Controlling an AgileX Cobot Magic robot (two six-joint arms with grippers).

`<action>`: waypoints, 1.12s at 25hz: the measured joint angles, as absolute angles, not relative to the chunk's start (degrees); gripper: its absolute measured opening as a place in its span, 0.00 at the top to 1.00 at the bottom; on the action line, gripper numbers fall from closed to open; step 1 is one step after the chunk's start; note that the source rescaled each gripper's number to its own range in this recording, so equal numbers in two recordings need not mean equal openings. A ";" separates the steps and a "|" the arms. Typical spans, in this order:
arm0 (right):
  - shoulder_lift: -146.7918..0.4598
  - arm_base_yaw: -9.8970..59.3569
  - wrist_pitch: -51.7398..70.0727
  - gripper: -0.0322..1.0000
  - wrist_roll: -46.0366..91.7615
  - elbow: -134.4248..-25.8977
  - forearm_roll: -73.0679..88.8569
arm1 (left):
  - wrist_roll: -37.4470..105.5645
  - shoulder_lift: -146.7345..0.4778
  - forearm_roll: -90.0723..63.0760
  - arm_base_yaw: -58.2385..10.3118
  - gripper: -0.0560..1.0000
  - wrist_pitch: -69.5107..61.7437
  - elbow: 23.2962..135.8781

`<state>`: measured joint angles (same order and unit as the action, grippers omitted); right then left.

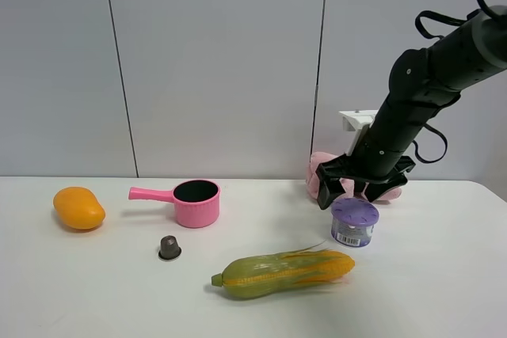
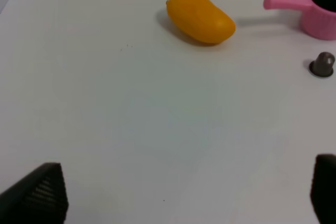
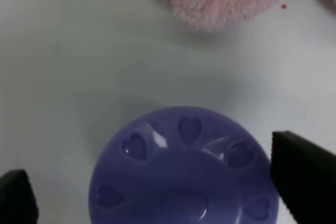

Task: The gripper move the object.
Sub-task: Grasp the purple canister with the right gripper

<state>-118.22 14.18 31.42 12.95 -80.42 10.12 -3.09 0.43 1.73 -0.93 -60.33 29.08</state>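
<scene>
The object [image 1: 354,222] stood on the table [image 1: 95,290] directly below the right gripper [image 1: 355,194], whose jaws were spread wide above it. It appeared light, rigid and slick (thin plastic); its side wall under the lid [image 3: 178,177] suited clamping.

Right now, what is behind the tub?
A pink plush lies behind the tub, apart from it. The open pincer over the tub covers part of the plush, so its full shape cannot be told.

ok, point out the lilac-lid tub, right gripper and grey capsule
lilac-lid tub [image 1: 354,213]: exterior high view, lid top.
right gripper [image 1: 347,194]: exterior high view, midway between fingertips.
grey capsule [image 1: 169,247]: exterior high view, its body.
</scene>
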 joint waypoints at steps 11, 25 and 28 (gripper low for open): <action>-119.66 14.18 32.80 0.06 13.13 -80.72 8.40 | -3.09 0.43 1.73 -0.93 0.00 -60.33 29.08; -119.66 14.18 33.08 0.11 13.13 -80.72 5.88 | -3.09 0.43 1.73 -0.93 0.00 -60.33 29.08; -120.03 14.18 33.10 0.11 13.13 -80.72 5.31 | -3.09 0.43 1.73 -0.93 0.00 -60.33 29.08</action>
